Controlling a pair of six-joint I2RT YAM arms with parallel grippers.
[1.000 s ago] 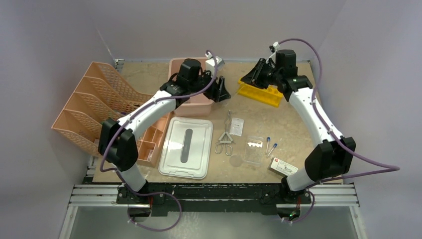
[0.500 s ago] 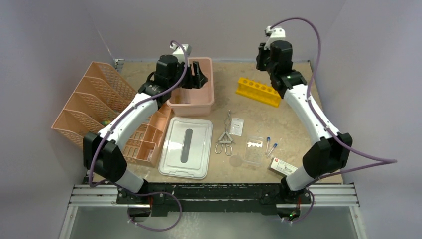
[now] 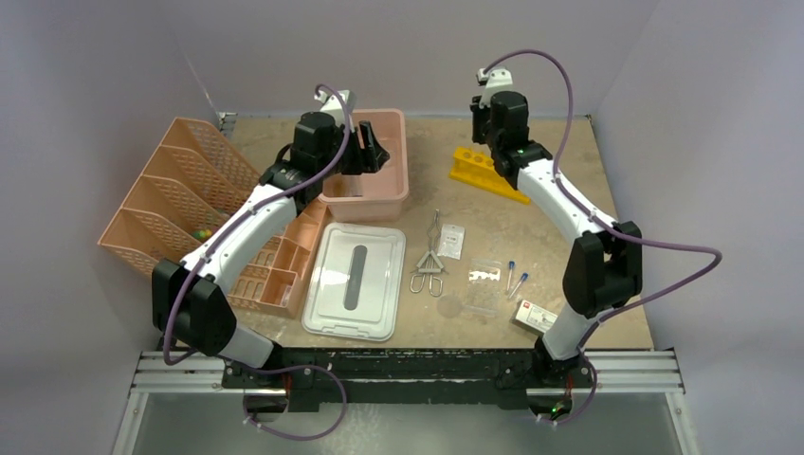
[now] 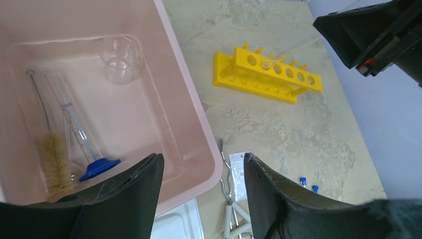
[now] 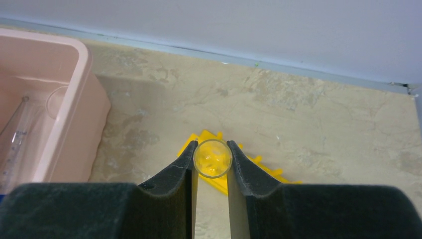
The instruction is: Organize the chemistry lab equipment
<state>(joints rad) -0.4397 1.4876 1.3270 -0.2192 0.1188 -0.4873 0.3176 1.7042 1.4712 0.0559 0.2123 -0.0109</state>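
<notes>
Glass tube point(image 5: 213, 158) is held between the narrowed fingers of the right gripper point(image 5: 212, 149), above the yellow rack point(image 5: 259, 173) near the bench's far edge. It should be centred over a hole, then lowered straight. Left gripper point(image 4: 203, 162) is spread wide, empty, over the pink tub point(image 4: 191, 124).

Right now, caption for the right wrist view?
Right jaws grip a clear tube over the yellow rack, pink tub at left.
</notes>
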